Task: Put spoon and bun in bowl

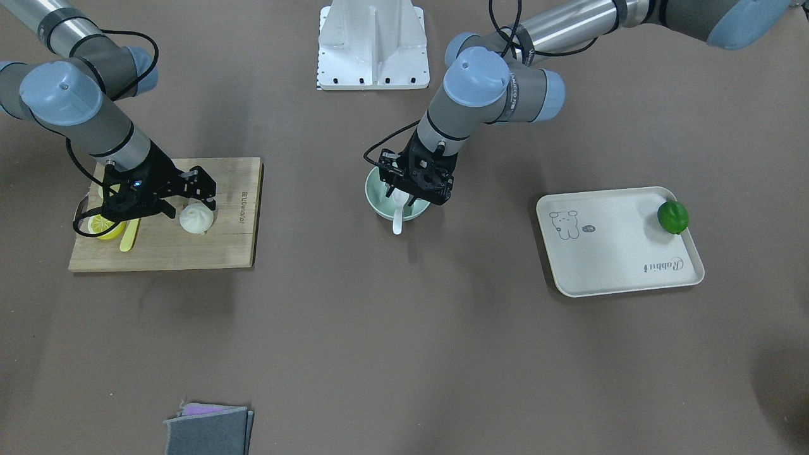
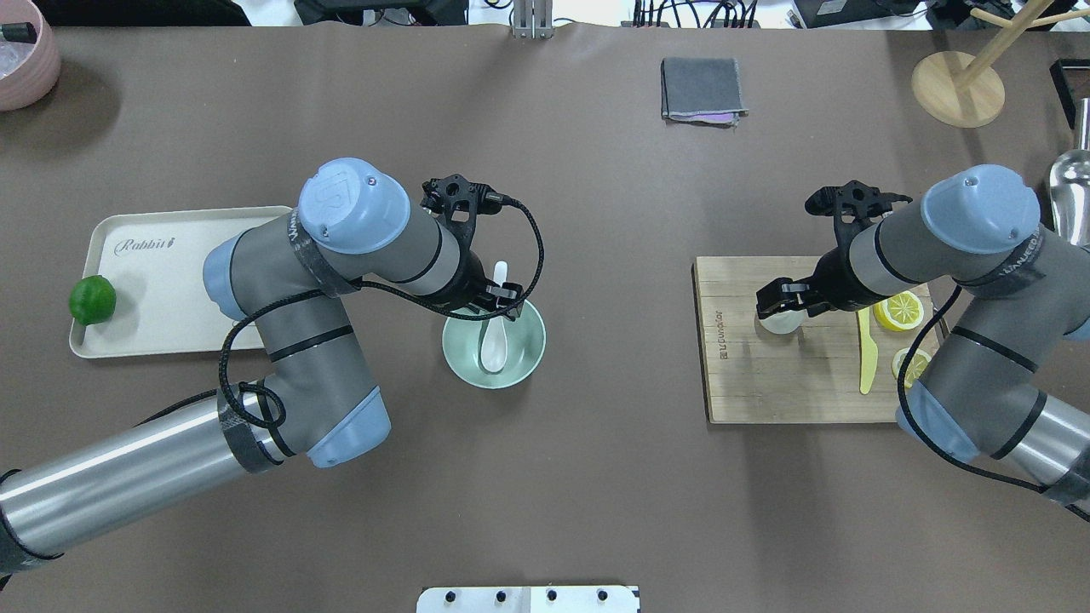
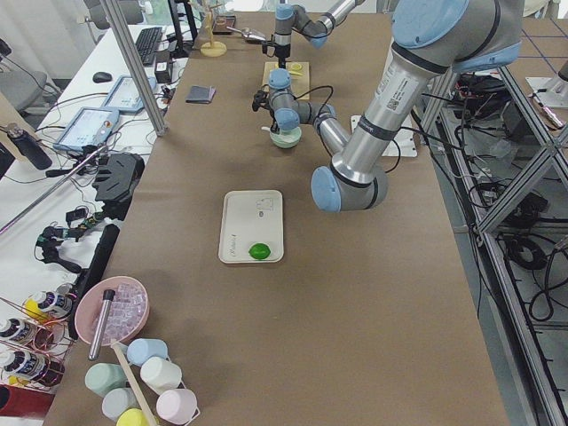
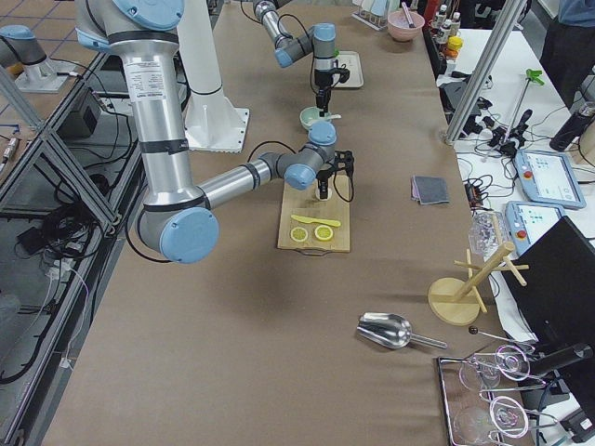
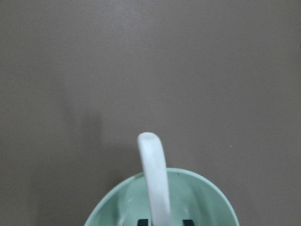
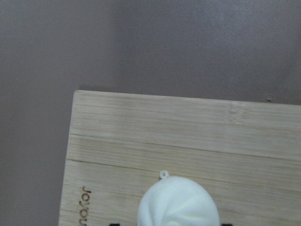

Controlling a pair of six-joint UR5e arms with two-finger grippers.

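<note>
Glossy white soup spoon (image 2: 494, 342) lies in the pale mint-green round bowl (image 2: 530, 362), left fingers (image 2: 509, 295) straddling its handle; grip we cannot tell. The right fingers (image 2: 773, 295) gape around the pleated white steamed bun (image 1: 196, 219) on the wooden board (image 1: 234, 243); we judge it light, squashy: pinch sides gently.

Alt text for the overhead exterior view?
The white spoon lies with its scoop in the bowl mid-table, the left gripper at its handle. The right gripper hangs over the bun on the wooden board, beside lemon slices and a yellow knife.
</note>
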